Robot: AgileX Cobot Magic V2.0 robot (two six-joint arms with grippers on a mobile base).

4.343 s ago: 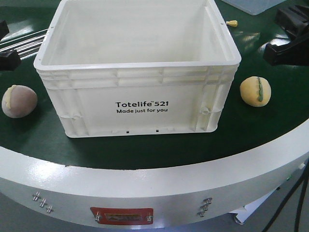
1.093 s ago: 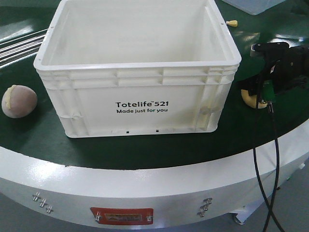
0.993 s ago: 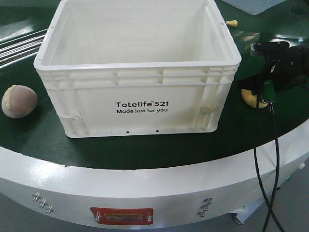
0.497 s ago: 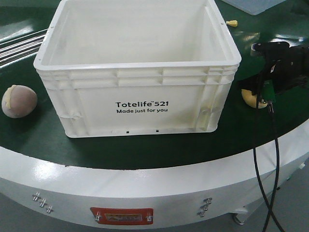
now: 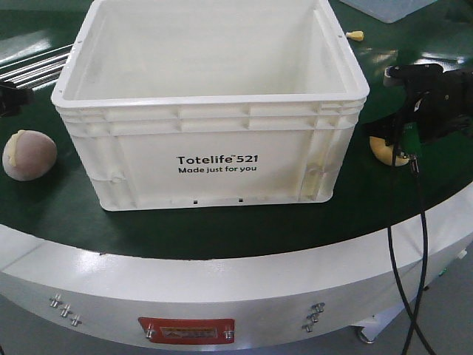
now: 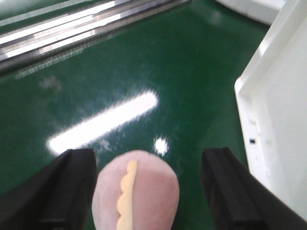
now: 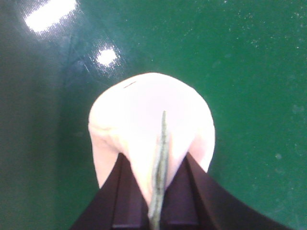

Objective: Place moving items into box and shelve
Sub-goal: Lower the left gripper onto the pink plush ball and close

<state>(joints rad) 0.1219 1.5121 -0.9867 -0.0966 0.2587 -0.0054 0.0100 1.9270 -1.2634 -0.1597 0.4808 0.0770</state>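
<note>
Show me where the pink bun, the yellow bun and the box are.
pink bun (image 6: 148, 191), left wrist view, top surface.
yellow bun (image 7: 144, 110), right wrist view, upper face.
box (image 5: 214, 100), front view, near rim.

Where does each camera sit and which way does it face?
Front view: off the table edge, facing the box; right gripper at right.
Left wrist: looks down past the open left gripper onto the pink item.
Right wrist: looks down at the yellow item the right gripper pinches.
Shared: front and left wrist both show box, pink item.
</note>
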